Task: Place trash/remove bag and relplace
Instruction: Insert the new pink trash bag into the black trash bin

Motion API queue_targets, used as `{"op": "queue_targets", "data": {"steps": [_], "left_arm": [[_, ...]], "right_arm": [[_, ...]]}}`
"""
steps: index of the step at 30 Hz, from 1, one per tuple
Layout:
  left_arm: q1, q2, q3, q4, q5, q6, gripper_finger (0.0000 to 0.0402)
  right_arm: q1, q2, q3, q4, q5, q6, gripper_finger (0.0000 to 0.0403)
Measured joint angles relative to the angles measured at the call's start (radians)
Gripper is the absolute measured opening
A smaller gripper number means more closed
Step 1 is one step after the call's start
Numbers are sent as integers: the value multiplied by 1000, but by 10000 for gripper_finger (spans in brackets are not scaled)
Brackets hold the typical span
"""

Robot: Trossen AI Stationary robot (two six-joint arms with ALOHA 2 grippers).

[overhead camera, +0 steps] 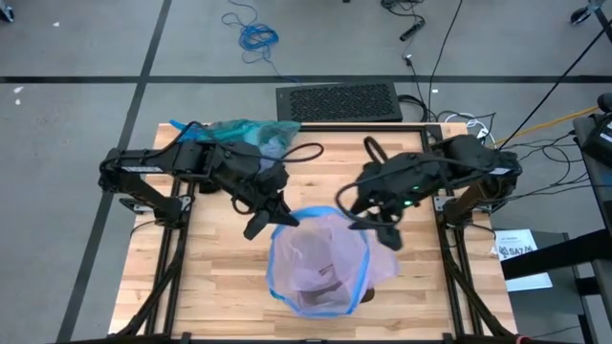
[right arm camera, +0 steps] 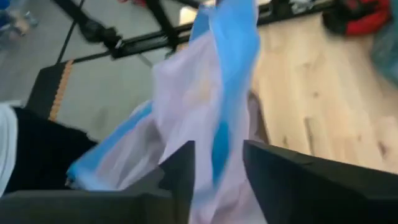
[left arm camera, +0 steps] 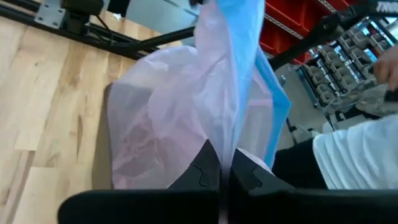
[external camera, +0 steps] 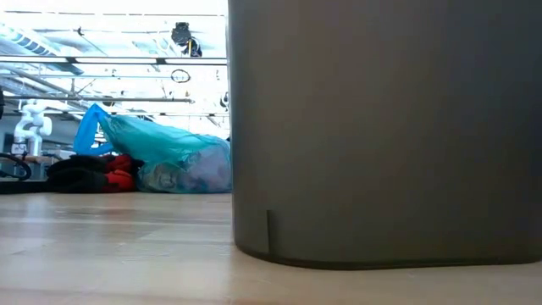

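Already the teal-green bag (overhead camera: 251,132), filled and knotted, lies at the bench's (overhead camera: 191,277) far edge, behind the left hand (overhead camera: 271,219). What remains is seating the pink liner (overhead camera: 320,258) on the grey bin (external camera: 385,127): the left hand is pinched shut on its blue rim, the right hand (overhead camera: 375,225) half parted around it. Clear bench flanks both hands.

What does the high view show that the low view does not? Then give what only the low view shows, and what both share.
Only the high view shows both arms over a pale pink bag with a blue edge: the left gripper pinched shut on its rim, the right gripper at the opposite rim. Only the low view shows the grey bin wall and a red-and-black bundle. Both show the filled teal-green bag on the wooden table.
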Motion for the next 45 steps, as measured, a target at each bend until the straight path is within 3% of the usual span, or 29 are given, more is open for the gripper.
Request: {"op": "queue_targets", "data": {"steps": [5, 8, 11, 17, 22, 26, 30, 45], "left_arm": [[-26, 0, 0, -2, -47, -69, 1], [-45, 0, 0, 2, -63, -111, 1], [-66, 0, 0, 10, -67, -131, 1], [-85, -9, 0, 12, -66, -128, 0], [-97, -38, 0, 12, -58, -123, 0], [-97, -44, 0, 16, -55, -121, 0], [-97, -46, 0, 18, -55, -120, 0], [-97, -46, 0, 21, -55, -103, 0]], "right_arm": [[33, -75, 1, -125, -23, 34, 169], [52, -104, -4, -214, -15, 99, 172], [110, -121, -83, -193, 14, 132, 138], [253, -120, -386, -156, 93, 307, 14], [317, -121, -576, 5, 106, 502, 2], [314, -122, -605, 313, 112, 489, 1], [275, -123, -605, 459, 121, 464, 0], [157, 36, -605, 286, 53, 410, 0]]}}
